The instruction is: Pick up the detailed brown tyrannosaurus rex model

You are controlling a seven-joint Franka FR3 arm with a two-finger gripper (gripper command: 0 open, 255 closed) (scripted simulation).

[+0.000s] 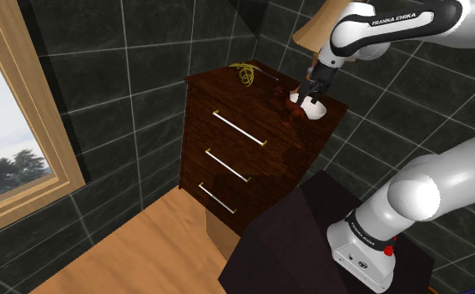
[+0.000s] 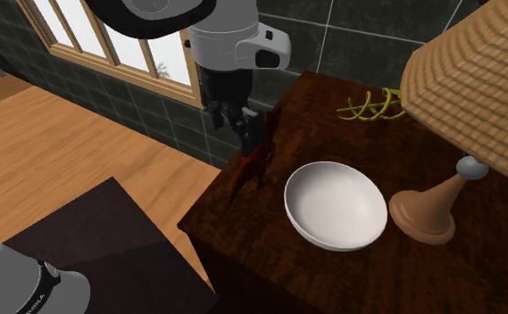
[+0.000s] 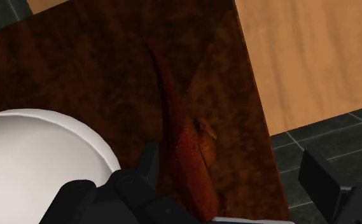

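Since the wrist view gives me the best look, I'm going by that: the gripper (image 3: 230,158) is wide open, fingers well apart, holding nothing. The brown T. rex model (image 3: 186,146) sits between them, tight up against one finger (image 3: 150,162) and well clear of the other, tail pointing away from the hand. It's on the dresser (image 1: 227,159) top, right along the edge that drops off to the wooden floor (image 3: 300,57). I honestly can't tell whether the dino is standing or lying on its side. A white bowl (image 2: 337,205) sits just beside it, further in from that edge; can't tell if they touch. Past the bowl there's a lamp (image 2: 426,212) with a woven shade, and a yellow-green tangle (image 2: 372,107) lies by the edge against the tiled wall (image 2: 368,36).
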